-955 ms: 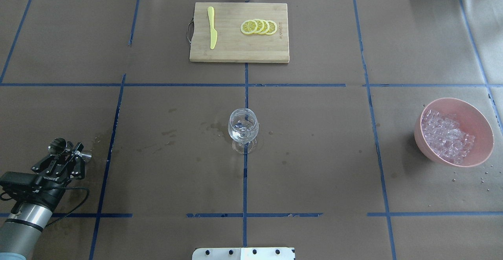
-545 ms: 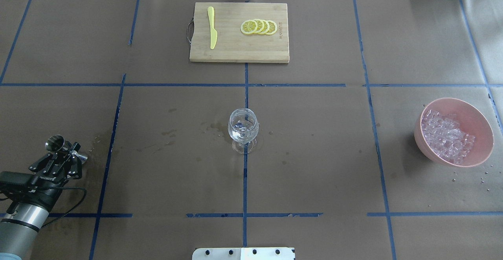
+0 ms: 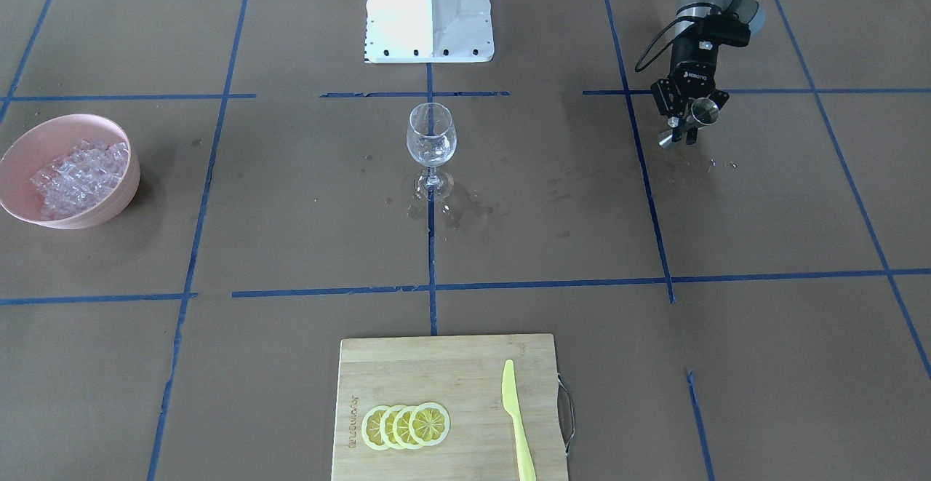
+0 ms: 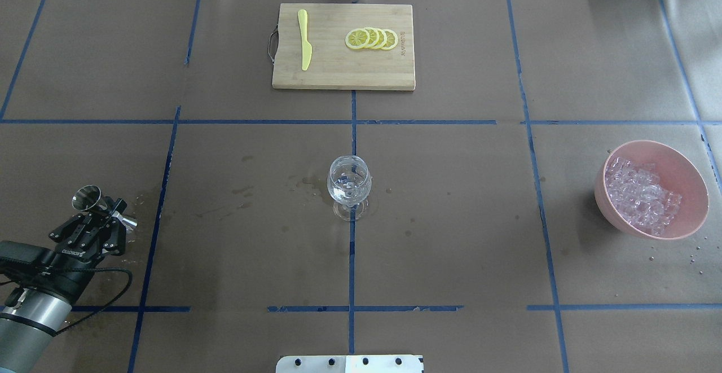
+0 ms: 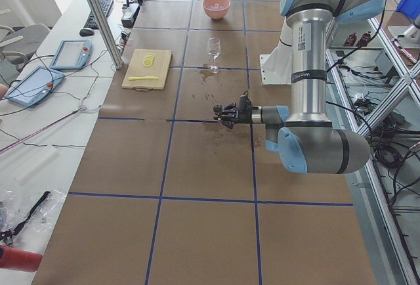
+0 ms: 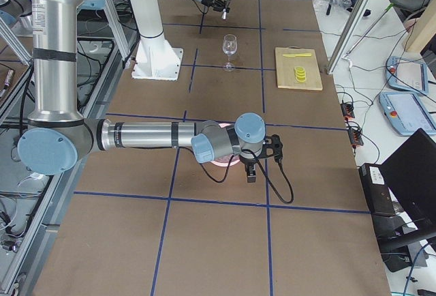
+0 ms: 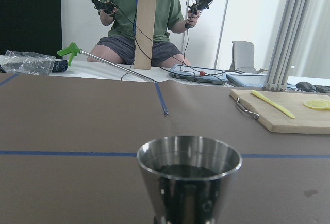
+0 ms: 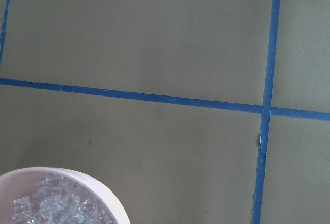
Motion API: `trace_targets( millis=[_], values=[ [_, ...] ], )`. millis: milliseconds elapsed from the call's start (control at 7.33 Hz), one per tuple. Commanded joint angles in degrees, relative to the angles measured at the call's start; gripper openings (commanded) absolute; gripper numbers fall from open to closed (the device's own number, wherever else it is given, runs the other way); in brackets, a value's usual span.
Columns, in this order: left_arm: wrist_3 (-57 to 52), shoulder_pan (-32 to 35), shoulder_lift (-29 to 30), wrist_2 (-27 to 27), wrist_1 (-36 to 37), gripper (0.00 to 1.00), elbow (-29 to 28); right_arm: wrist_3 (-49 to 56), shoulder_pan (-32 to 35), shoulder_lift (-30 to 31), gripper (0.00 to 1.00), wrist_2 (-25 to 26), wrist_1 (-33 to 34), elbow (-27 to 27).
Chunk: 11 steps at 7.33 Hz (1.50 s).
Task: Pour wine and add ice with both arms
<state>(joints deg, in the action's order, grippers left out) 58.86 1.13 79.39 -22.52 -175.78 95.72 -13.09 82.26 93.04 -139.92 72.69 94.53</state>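
Left gripper clamped on jigger, upright, well to robot's left of wine glass. No wine is in the glass. Ice is well right of it. Right gripper: open. Advice: keep jigger level and lower it straight.

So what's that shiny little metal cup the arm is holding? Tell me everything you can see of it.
It is a small measuring cup of polished, mirror-like steel, hourglass-shaped: a wider cone with a round open mouth on top, a smaller one below. It stands roughly upright. The left gripper is shut on its narrow waist, well to the left of the wine glass. Its inside looks dark; whether it holds liquid, I cannot tell, but it is clear of the table.
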Motion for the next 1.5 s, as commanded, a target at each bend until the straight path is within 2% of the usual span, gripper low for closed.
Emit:
trace_targets(
  millis=[0,136,409,682,818,955,1091,1364],
  values=[
    [-9.2,0.3,4.2,-0.7,-1.1,0.00,2.7,0.0,0.0,-0.2,1.00,0.0,0.0,0.0],
    [-15.4,0.5,7.1,-0.5,-1.0,0.00,2.8,0.0,0.0,-0.3,1.00,0.0,0.0,-0.1],
    [-22.6,1.0,18.2,-0.2,-0.4,0.00,3.2,0.0,0.0,-0.4,1.00,0.0,0.0,0.0],
    [-32.8,1.5,20.2,-2.3,1.1,0.00,3.2,0.0,0.0,-0.9,1.00,0.0,0.0,-0.2],
    [-33.1,3.8,21.0,-5.9,4.7,0.00,3.2,0.0,0.0,-1.0,1.00,0.0,0.0,-0.1],
    [-35.1,6.0,25.2,-8.0,12.4,0.00,3.3,0.0,0.0,-1.1,1.00,0.0,0.0,0.0],
    [-35.9,7.2,28.6,-10.9,16.7,0.00,3.3,-0.1,0.0,-1.1,1.00,0.0,0.0,0.0],
    [-44.7,10.3,30.2,-19.3,26.1,0.00,5.5,-0.1,-0.1,-1.5,1.00,-0.1,0.0,-0.2]
  ],
)
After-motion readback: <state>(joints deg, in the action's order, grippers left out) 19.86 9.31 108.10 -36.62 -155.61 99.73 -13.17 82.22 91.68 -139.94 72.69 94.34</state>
